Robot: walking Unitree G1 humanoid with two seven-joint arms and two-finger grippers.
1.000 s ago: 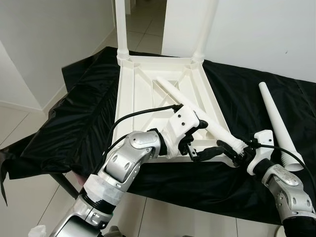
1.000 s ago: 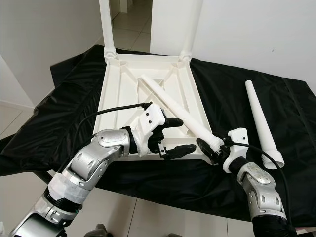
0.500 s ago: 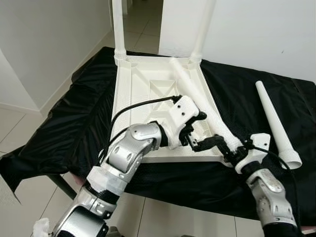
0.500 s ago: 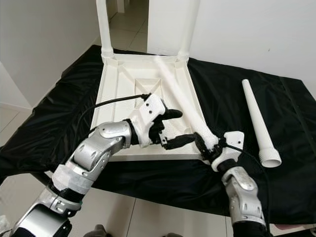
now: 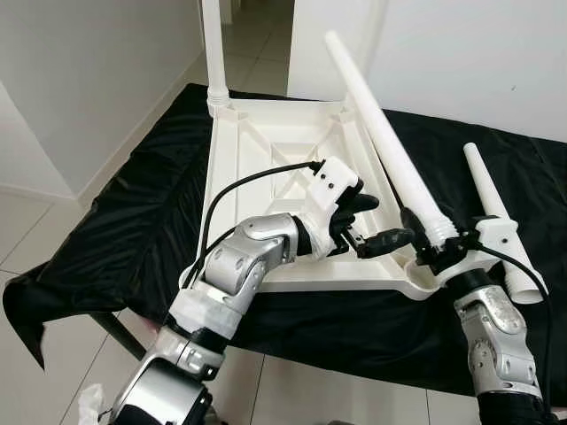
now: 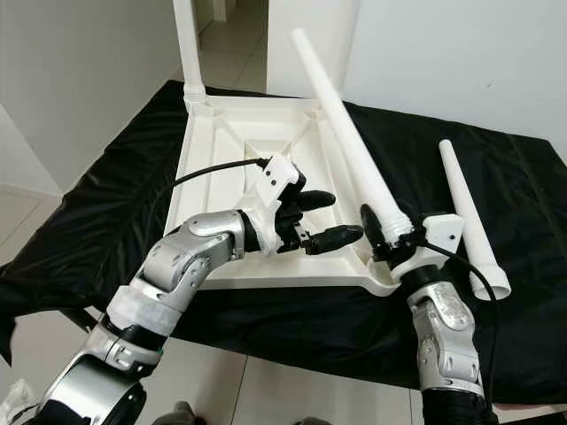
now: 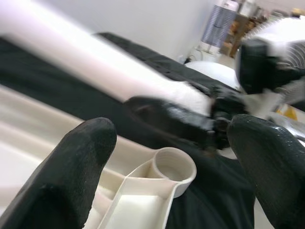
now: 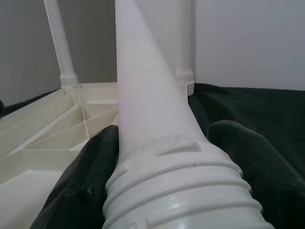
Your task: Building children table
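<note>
The white table top (image 5: 257, 168) lies upside down on the black cloth. Two legs stand in its far corners, one at the far left (image 5: 213, 44), one at the far right (image 8: 183, 38). My right gripper (image 5: 427, 244) is shut on the ribbed thick end of a third leg (image 5: 381, 133), which tilts steeply up and away. That end hangs just above the near right corner socket (image 7: 174, 167). My left gripper (image 5: 388, 220) is open over the table top's near right part, fingers pointing at the held leg's base. Black fingers (image 8: 83, 186) flank the leg (image 8: 152, 119).
A fourth white leg (image 5: 493, 212) lies loose on the black cloth (image 5: 133, 204) to the right of the table top. The cloth hangs over the table's near edge. White walls stand behind, with tiled floor to the left and a doorway beyond.
My right gripper has swung the leg up from lying across the table top to a steep tilt, its thick end now over the near right socket. The left gripper stays open beside it.
</note>
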